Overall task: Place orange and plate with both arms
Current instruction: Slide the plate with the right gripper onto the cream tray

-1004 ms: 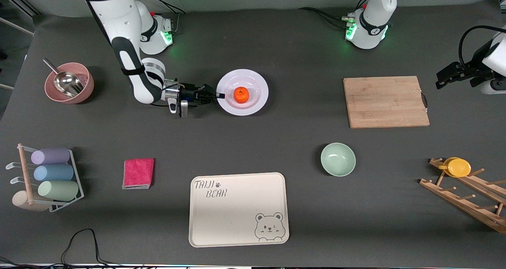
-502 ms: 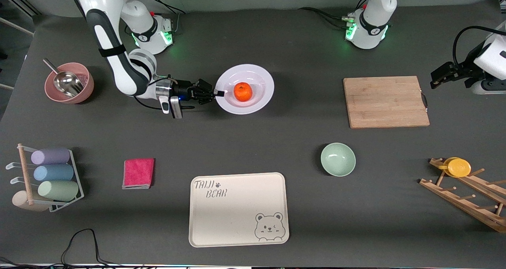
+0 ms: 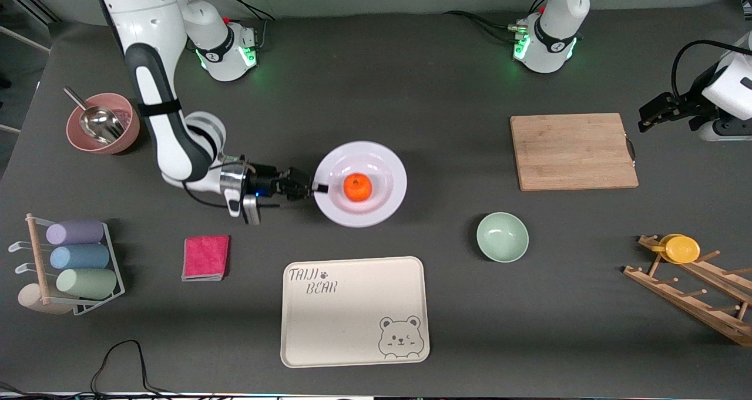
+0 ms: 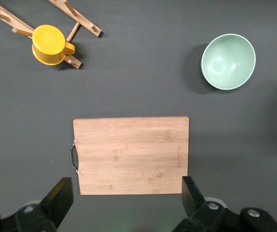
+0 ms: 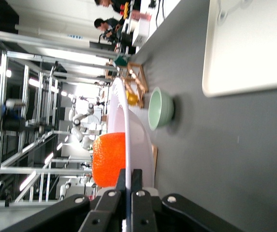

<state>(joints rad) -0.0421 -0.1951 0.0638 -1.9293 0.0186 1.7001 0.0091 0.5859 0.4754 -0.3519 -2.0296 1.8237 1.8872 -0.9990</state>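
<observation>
One arm is doing the carrying: the right end effector (image 3: 312,187) is pinching the rim of the plate (image 3: 385,165), with the orange (image 3: 357,187) riding in its well, above the tabletop's middle, and should be staying level, while the left end effector (image 4: 123,203) is waiting spread open over the cutting board (image 4: 131,154).

Even overhead light; soft shadows on the table (image 3: 446,94). Beyond the right fingers (image 5: 137,182), bright windows glare, background blurred.
</observation>
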